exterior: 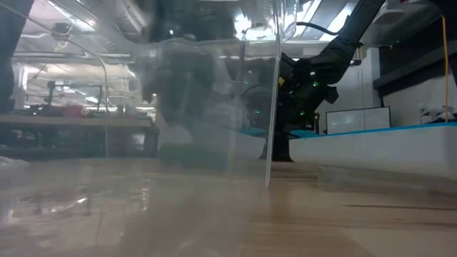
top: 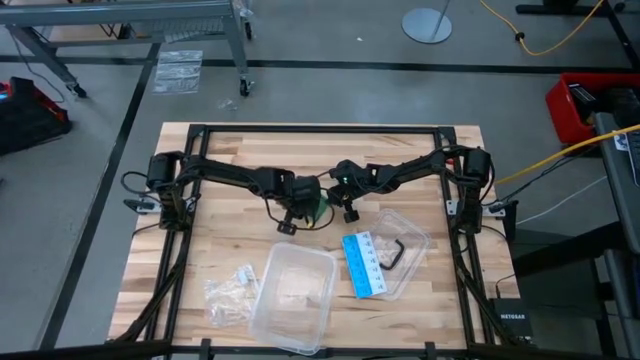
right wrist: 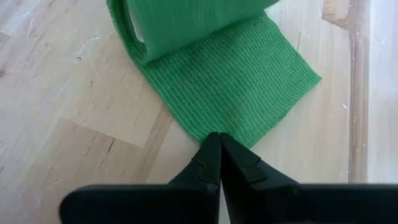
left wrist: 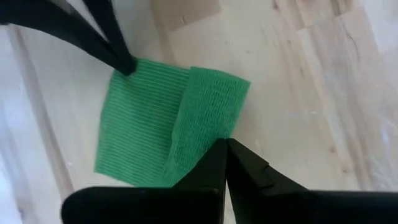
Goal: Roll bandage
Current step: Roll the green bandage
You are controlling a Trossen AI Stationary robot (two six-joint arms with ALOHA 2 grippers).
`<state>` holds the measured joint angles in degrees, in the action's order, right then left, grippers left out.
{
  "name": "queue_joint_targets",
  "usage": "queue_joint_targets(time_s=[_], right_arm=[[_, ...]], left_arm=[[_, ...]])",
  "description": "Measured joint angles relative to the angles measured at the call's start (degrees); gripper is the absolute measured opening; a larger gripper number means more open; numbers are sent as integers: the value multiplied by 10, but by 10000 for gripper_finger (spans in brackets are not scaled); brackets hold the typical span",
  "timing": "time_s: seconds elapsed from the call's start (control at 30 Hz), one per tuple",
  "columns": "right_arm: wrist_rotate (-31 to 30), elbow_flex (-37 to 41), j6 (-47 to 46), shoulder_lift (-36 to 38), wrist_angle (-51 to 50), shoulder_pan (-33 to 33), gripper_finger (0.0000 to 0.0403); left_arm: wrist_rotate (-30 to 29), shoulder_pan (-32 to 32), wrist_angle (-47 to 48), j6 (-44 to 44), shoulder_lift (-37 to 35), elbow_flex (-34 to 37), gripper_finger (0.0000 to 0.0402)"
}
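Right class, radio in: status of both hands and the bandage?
Left hand shut on bandage edge. Right hand shut, pinning its other end. Bandage partly folded. Nothing in the way.

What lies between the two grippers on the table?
The green bandage lies between the left gripper and right gripper, each shut at one of its edges, clearest in both wrist views.

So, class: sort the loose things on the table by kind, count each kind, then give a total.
Green bandage: 1
Clear plastic tub: 1
Clear plastic lid: 1
Blue-and-white pill organizer: 1
Crumpled clear wrapper: 1
Small black bent item, lying on the lid: 1
Total: 6
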<state>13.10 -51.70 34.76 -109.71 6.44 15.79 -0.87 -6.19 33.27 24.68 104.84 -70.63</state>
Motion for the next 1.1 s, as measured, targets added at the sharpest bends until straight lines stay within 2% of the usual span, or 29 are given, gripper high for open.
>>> queue_joint_targets(time_s=[0.3,0.43,0.7,0.93,1.1], right_arm=[[0,0,-1,2,0,0,7],[-1,0,0,5,0,0,7],[-10,0,0,5,3,0,7],[-53,-9,-21,4,4,0,7],[-84,-30,-19,2,-13,1,7]], left_arm=[[-15,-32,-86,52,46,-3,0],[-68,-34,-120,50,52,-4,0],[-77,-52,-137,74,53,-11,0],[-78,-70,-144,70,53,-11,0],[-100,-70,-144,47,45,-15,0]])
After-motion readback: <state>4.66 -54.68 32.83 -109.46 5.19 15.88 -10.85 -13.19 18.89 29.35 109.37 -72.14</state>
